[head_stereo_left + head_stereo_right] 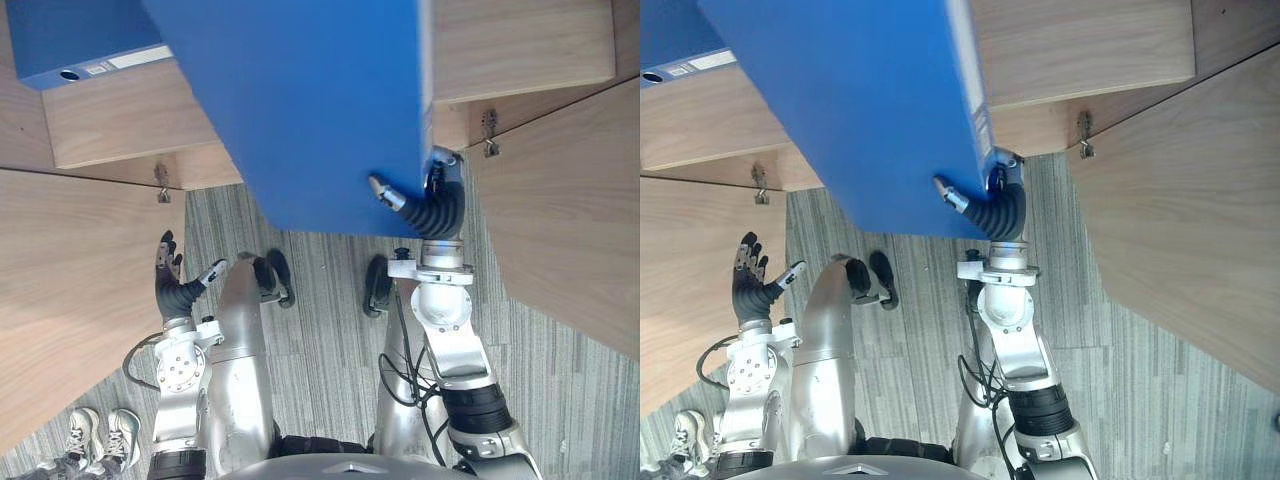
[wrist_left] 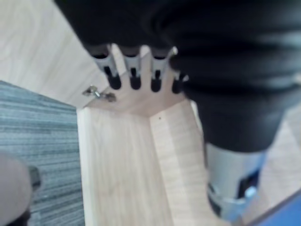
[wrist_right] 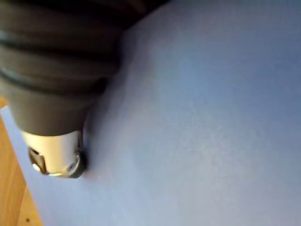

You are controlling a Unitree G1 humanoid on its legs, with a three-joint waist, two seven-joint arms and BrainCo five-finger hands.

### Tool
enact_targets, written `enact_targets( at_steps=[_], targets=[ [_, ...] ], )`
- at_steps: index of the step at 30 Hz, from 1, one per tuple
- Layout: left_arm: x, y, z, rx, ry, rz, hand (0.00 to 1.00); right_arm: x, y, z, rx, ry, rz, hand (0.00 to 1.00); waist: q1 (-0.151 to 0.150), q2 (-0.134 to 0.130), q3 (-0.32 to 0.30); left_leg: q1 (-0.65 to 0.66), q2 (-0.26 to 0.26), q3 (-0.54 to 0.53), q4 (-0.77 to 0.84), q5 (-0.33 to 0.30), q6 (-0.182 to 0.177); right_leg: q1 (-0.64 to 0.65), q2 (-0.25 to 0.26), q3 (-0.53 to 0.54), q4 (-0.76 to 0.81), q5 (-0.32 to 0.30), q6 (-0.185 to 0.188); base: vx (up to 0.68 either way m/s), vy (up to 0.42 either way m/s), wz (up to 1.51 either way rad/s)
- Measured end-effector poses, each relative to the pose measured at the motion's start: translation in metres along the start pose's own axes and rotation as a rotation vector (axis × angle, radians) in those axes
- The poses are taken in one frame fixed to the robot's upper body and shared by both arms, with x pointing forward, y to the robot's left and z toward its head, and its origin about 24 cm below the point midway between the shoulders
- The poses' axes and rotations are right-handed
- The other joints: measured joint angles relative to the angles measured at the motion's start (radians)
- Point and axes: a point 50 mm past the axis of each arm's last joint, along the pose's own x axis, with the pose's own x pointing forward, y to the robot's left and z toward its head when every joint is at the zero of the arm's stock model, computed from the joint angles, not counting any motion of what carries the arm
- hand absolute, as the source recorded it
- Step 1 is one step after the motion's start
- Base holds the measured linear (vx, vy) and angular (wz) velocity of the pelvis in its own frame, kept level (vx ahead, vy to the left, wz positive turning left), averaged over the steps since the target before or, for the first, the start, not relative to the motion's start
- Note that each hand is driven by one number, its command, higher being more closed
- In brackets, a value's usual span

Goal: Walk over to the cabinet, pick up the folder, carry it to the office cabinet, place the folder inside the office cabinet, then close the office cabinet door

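Observation:
A large blue folder (image 1: 300,100) hangs tilted in front of the open wooden cabinet, and its face covers the middle of the opening. My right hand (image 1: 435,205) pinches the folder's lower right corner, thumb on the blue face and the fingers behind the edge. In the right wrist view the thumb tip (image 3: 56,155) presses flat on the folder (image 3: 211,117). My left hand (image 1: 170,285) is low at the left, open with straight fingers (image 2: 134,77), apart from the folder and near the left door.
A second blue folder (image 1: 70,45) lies on the cabinet shelf (image 1: 520,45) at the upper left. The left door (image 1: 70,290) and right door (image 1: 570,220) stand open on both sides. Grey carpet lies between them. A person's shoes (image 1: 95,435) show at the lower left.

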Motion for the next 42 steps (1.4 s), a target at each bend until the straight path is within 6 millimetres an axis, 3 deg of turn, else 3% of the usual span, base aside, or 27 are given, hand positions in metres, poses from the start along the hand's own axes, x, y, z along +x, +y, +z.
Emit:
enact_targets(
  at_steps=[10,12,15,22,28,37,42],
  targets=[
    [0.000,0.000,0.001,-0.044,0.005,-0.008,0.00,0.021,-0.021,0.006,0.326,-0.022,-0.149,1.00,0.001,0.003,-0.006,-0.001,-0.009,-0.023,-0.006,0.019,-0.010,0.008,-0.002,-0.017,0.008,-0.005,-0.010,-0.04,-0.042,0.05],
    [0.001,-0.001,0.001,-0.064,0.008,-0.007,0.00,0.026,-0.019,-0.001,0.386,-0.002,-0.168,1.00,-0.002,0.003,-0.026,-0.014,-0.009,-0.032,-0.001,0.022,-0.012,0.001,-0.002,-0.025,0.014,-0.007,-0.014,-0.05,-0.044,0.08],
    [0.007,-0.003,0.002,-0.069,0.001,0.005,0.00,0.037,-0.015,-0.014,0.452,0.047,-0.185,1.00,0.001,0.003,-0.046,-0.019,-0.013,-0.043,0.010,0.025,-0.016,0.002,-0.009,-0.035,0.034,-0.014,-0.025,-0.06,-0.052,0.11],
    [0.010,-0.002,-0.015,-0.101,0.081,0.037,0.00,0.073,-0.029,-0.018,0.637,0.054,-0.336,1.00,0.024,0.005,-0.067,-0.076,-0.024,-0.090,0.028,0.057,-0.032,-0.029,-0.026,-0.075,0.072,-0.022,-0.045,-0.08,-0.066,0.15],
    [0.013,0.000,-0.020,-0.111,0.106,0.050,0.00,0.098,-0.028,-0.025,0.787,0.107,-0.388,1.00,0.033,0.005,-0.068,-0.116,-0.032,-0.129,0.016,0.085,-0.050,-0.042,-0.036,-0.118,0.069,-0.019,-0.063,-0.06,-0.063,0.13],
    [0.024,-0.006,-0.023,-0.156,0.125,0.082,0.00,0.147,-0.019,-0.005,1.011,0.100,-0.408,1.00,0.064,0.005,-0.070,-0.208,-0.060,-0.182,-0.028,0.156,-0.067,-0.102,-0.055,-0.181,0.058,-0.009,-0.082,-0.04,-0.053,0.15],
    [0.028,-0.007,-0.024,-0.157,0.131,0.092,0.00,0.163,-0.030,0.006,1.074,0.071,-0.455,1.00,0.076,0.004,-0.070,-0.228,-0.083,-0.209,-0.081,0.198,-0.083,-0.108,-0.072,-0.219,0.031,-0.005,-0.089,-0.03,-0.032,0.21]
  ],
)
